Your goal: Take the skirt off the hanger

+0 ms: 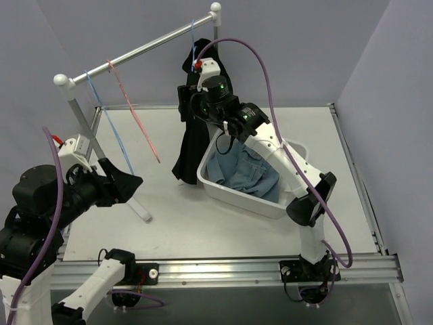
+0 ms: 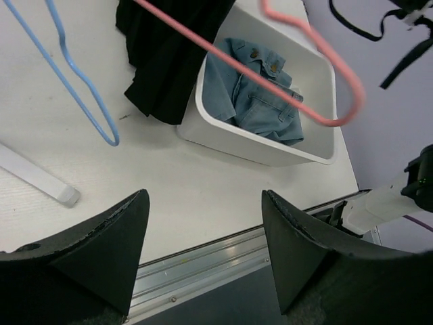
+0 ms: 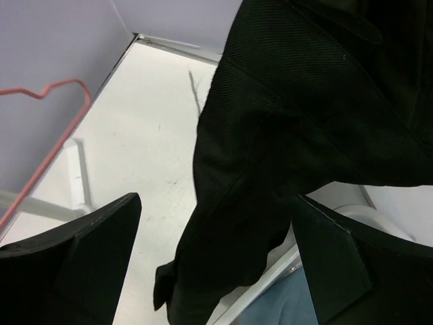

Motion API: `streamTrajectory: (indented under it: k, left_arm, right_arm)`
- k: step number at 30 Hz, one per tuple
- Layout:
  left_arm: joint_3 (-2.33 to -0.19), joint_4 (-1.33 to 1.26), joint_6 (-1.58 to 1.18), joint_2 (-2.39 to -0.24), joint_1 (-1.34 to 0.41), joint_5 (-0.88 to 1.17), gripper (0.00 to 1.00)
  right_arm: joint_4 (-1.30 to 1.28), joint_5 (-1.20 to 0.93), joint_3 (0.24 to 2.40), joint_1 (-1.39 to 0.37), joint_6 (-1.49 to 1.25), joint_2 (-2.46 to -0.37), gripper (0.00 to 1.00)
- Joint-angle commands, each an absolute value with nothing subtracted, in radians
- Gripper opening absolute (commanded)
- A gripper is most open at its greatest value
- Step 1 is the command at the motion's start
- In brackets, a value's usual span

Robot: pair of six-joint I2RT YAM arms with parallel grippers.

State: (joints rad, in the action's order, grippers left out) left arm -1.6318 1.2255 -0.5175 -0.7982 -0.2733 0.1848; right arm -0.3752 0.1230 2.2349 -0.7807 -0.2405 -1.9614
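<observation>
The black skirt (image 1: pixel 189 145) hangs from a light-blue hanger (image 1: pixel 192 37) hooked on the right end of the rail, its hem reaching the table beside the white tub. My right gripper (image 1: pixel 187 101) is raised against the upper part of the skirt. In the right wrist view the skirt (image 3: pixel 284 101) fills the space ahead and my right gripper (image 3: pixel 216 203) is wide open, not closed on the cloth. My left gripper (image 1: pixel 132 181) is open and empty, raised at the left near the rack leg. The left wrist view shows that gripper (image 2: pixel 203 196) and the skirt's hem (image 2: pixel 169 61).
A white tub (image 1: pixel 233 193) holds a blue denim garment (image 1: pixel 247 172) right of the skirt. A second light-blue hanger (image 1: pixel 111 132) and a pink hanger (image 1: pixel 139 122) hang empty on the rail (image 1: pixel 135 49). The rack's foot (image 2: pixel 40 183) lies below my left gripper.
</observation>
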Motion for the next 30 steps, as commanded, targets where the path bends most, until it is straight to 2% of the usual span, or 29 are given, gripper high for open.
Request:
streamTrajectory:
  k: [1,7,10,13,14,16,17,19,20,21,23,27,30]
  left_arm:
    - [-1.680,1.198,-0.477,-0.807,-0.273,0.232,0.75]
    - [-1.727,1.232,-0.448,-0.816,-0.273,0.248,0.76]
    - [-1.749,1.233,-0.443,-0.824,-0.273,0.264,0.75]
    - [-1.769,1.236,-0.442,-0.831,-0.273,0.271,0.75]
    - [-1.772,1.236,-0.442,-0.831,-0.273,0.273,0.75]
    - [-1.775,1.236,-0.442,-0.833,-0.273,0.278,0.75]
    - [-1.775,1.232,-0.442,-0.834,-0.272,0.281,0.75]
    - [-1.773,1.227,-0.445,-0.838,-0.273,0.288,0.75]
    - [-1.775,1.221,-0.445,-0.839,-0.273,0.296,0.75]
    - [-1.775,1.216,-0.446,-0.844,-0.273,0.299,0.75]
    - [-1.779,1.204,-0.451,-0.856,-0.273,0.305,0.75]
    - [-1.790,1.172,-0.472,-0.882,-0.273,0.353,0.96]
    - [-1.790,1.125,-0.485,-0.891,-0.273,0.390,0.97]
  right_arm:
    - [-0.304,0.218,2.267,-0.782,-0.225,-1.983,0.87]
    - [-0.272,0.259,2.286,-0.781,-0.201,-2.049,0.82]
    - [-0.261,0.247,2.316,-0.778,-0.184,-2.080,0.73]
    - [-0.229,0.238,2.316,-0.779,-0.166,-2.091,0.58]
    - [-0.212,0.235,2.316,-0.779,-0.160,-2.089,0.48]
    - [-0.199,0.230,2.315,-0.779,-0.153,-2.086,0.35]
    - [-0.187,0.230,2.312,-0.779,-0.150,-2.083,0.23]
    - [-0.173,0.232,2.309,-0.779,-0.137,-2.076,0.14]
    - [-0.164,0.232,2.309,-0.779,-0.129,-2.072,0.05]
    - [-0.163,0.232,2.312,-0.779,-0.123,-2.071,0.00]
    - [-0.152,0.221,2.313,-0.772,-0.115,-2.060,0.00]
    - [-0.114,0.170,2.289,-0.765,-0.104,-2.020,0.00]
    - [-0.065,0.156,2.246,-0.764,-0.100,-1.982,0.00]
